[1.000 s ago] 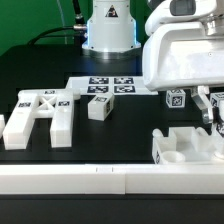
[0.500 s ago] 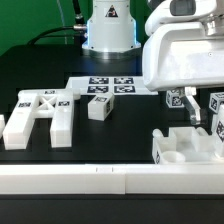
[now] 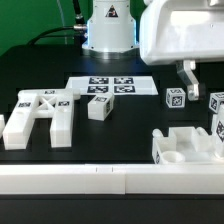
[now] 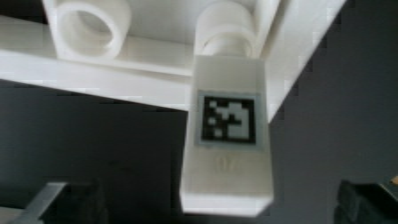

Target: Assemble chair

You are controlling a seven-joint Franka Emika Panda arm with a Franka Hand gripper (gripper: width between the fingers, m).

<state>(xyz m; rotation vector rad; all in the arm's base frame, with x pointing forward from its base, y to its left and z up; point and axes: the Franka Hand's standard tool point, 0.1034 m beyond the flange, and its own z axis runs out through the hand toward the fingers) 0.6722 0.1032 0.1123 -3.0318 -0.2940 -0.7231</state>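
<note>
A white chair bar (image 3: 217, 118) with a tag stands upright at the exterior view's right, by the white notched chair piece with round holes (image 3: 185, 148). In the wrist view the same bar (image 4: 228, 120) runs from that holed piece (image 4: 89, 40) toward the camera. My gripper (image 3: 206, 82) hangs open above the bar, one silver-grey finger (image 3: 188, 78) showing. In the wrist view the gripper (image 4: 210, 205) straddles the bar's free end, with its fingertips (image 4: 45, 200) wide on either side and not touching it.
A cross-braced chair plate (image 3: 40, 115) lies at the exterior view's left. A small tagged block (image 3: 98, 107) sits mid-table and another (image 3: 175, 98) near the gripper. The marker board (image 3: 112, 87) lies behind them. A white rail (image 3: 100, 180) runs along the front edge.
The jaws have opened and let go of the upright bar. The gripper has risen above it, and the bar stays standing by the holed piece.
</note>
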